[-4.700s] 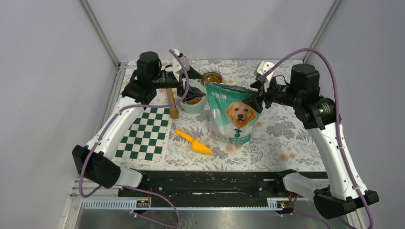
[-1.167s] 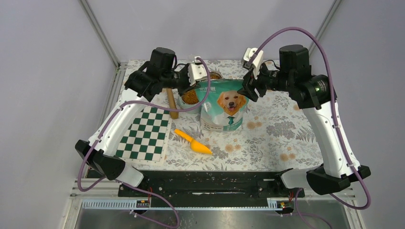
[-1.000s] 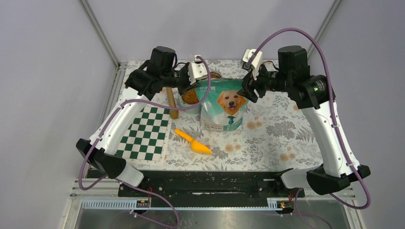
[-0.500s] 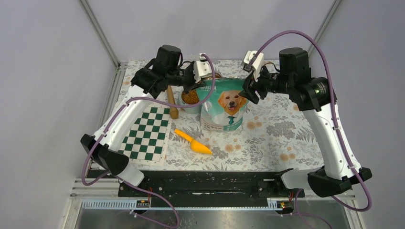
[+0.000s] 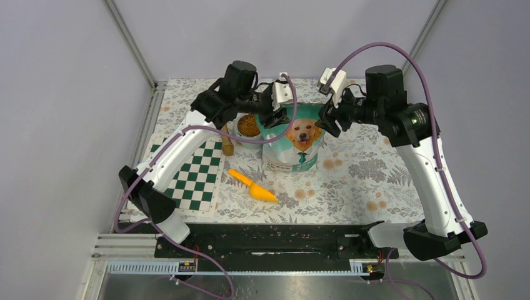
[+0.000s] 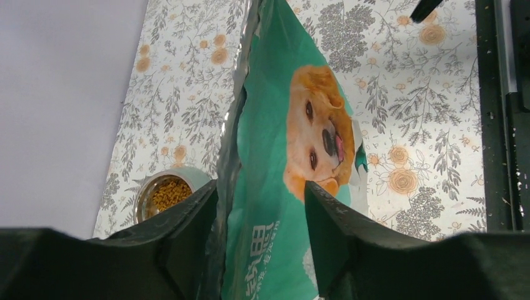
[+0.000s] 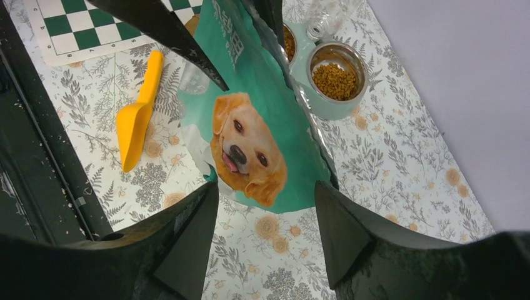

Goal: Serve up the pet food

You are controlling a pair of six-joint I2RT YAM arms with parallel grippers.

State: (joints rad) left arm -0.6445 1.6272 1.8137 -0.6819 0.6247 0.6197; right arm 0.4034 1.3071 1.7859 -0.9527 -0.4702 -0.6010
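The pet food is brown kibble in a steel bowl left of the teal dog-print bag, which stands upright mid-table. In the right wrist view kibble fills two bowls behind the bag. My left gripper hovers at the bag's top left corner. Its jaws are open, with the bag's silver top edge between them, close to the left finger. Kibble shows beyond. My right gripper is open beside the bag's top right, with the bag's corner showing between its fingers.
An orange scoop lies in front of the bag, also in the right wrist view as the scoop. A green-and-white chessboard lies at the left, with a wooden handle beside the bowls. Floral cloth covers the table.
The bag, tilted toward the bowl earlier, now stands upright. My left arm has slid right along its top and its jaws are closing around it. The right arm has barely moved.
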